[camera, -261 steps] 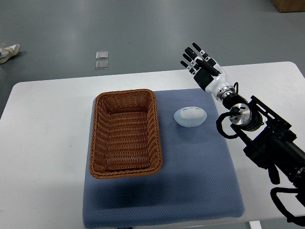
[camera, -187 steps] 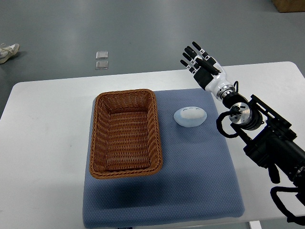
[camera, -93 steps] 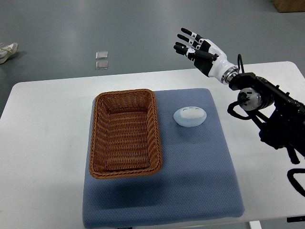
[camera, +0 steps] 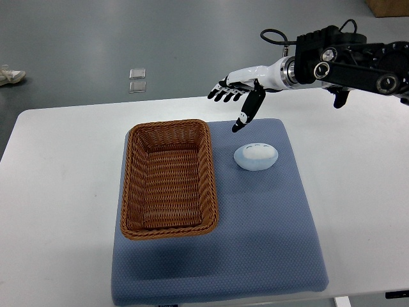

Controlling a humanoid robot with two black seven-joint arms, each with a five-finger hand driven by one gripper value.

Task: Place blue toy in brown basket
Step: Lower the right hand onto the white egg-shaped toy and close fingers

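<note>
White counter (camera: 57,192) filled most of the frame, rounded corners visible at the far left and far right. Blue textured mat (camera: 255,243) lay flat on it, roughly centred, front edge near the counter's front edge. Grey floor (camera: 96,38) beyond the counter. Two small clear square items (camera: 136,80) sat on the floor, one just behind the other. A white shoe (camera: 11,75) showed at the left edge. Brown cardboard box corner (camera: 386,6) at top right.
</note>
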